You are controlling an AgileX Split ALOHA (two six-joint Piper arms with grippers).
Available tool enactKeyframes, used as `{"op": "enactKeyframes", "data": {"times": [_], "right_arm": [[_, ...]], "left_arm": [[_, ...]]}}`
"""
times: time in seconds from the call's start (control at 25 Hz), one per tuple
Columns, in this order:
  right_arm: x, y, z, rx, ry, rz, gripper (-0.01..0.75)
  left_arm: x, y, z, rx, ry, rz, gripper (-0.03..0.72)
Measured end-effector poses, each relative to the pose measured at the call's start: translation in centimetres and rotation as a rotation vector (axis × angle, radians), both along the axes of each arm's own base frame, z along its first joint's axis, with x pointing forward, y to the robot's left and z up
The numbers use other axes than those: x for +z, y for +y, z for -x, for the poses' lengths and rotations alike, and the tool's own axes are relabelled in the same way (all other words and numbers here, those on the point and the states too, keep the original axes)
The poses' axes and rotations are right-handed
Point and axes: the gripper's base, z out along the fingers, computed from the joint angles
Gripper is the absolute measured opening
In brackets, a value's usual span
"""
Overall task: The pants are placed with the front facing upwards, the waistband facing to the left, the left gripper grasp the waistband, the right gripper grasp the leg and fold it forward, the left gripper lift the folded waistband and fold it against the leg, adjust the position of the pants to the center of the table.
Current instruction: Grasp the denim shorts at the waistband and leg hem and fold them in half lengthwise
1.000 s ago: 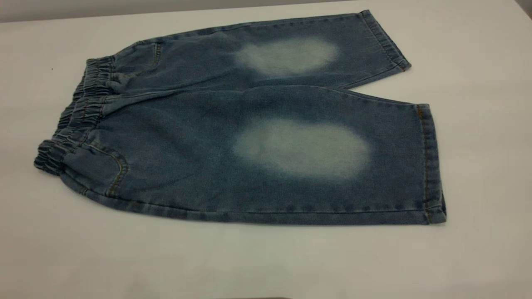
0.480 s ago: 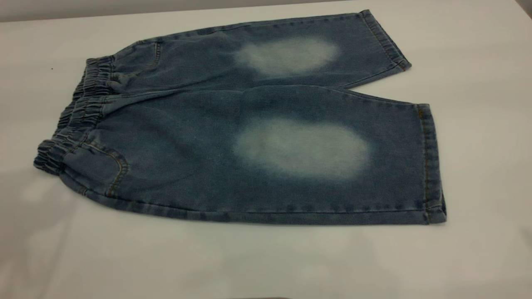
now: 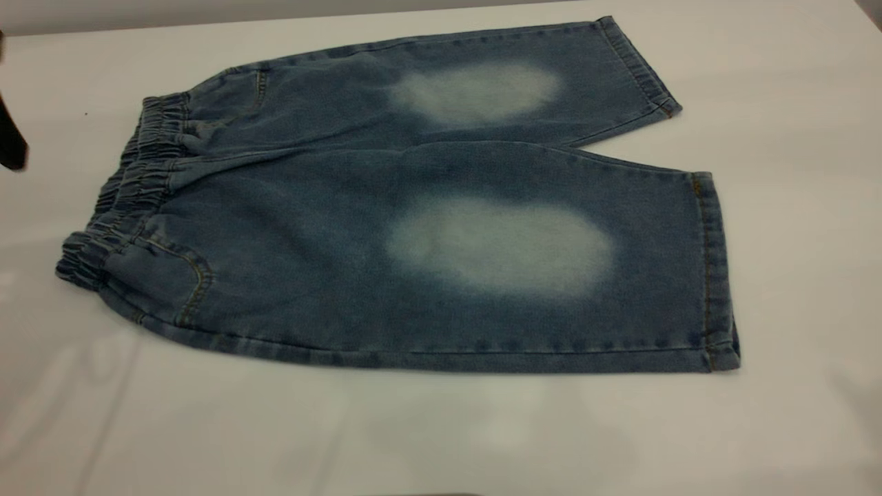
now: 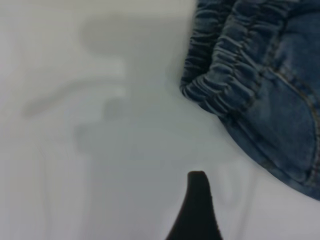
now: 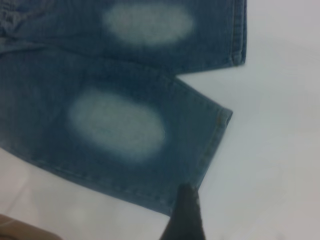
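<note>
Your pants (image 3: 413, 227) lie flat, front up, on the table (image 3: 792, 275), waistband (image 3: 131, 193) at left. Left gripper (image 4: 197, 210) hovers near waistband, right gripper (image 5: 184, 215) by the leg hem; jaws' state can't be told.

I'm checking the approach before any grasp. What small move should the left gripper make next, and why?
Probably ease the left gripper toward the waistband and lower it. The pants lie flat and unfolded on the table, and the wrist view shows bare table between the fingertip and the ruffled band, so nothing is grasped yet.
</note>
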Motion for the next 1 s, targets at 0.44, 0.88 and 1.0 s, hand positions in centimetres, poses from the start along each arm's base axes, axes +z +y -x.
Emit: {"op": "enactKeyframes", "data": {"times": [0.44, 0.88, 1.0], "right_arm": [[-0.5, 0.0, -0.8, 0.000, 0.035, -0.004, 0.542], [-0.5, 0.0, -0.8, 0.000, 0.035, -0.004, 0.542], [-0.5, 0.0, -0.8, 0.000, 0.035, -0.004, 0.542]], "left_arm": [[-4.9, 0.2, -2.1, -0.002, 0.035, -0.018, 0.540], [-9.4, 0.6, -2.7, -0.011, 0.107, -0.036, 0.540], [-9.9, 0.9, -2.9, -0.004, 0.093, -0.039, 0.540]]}}
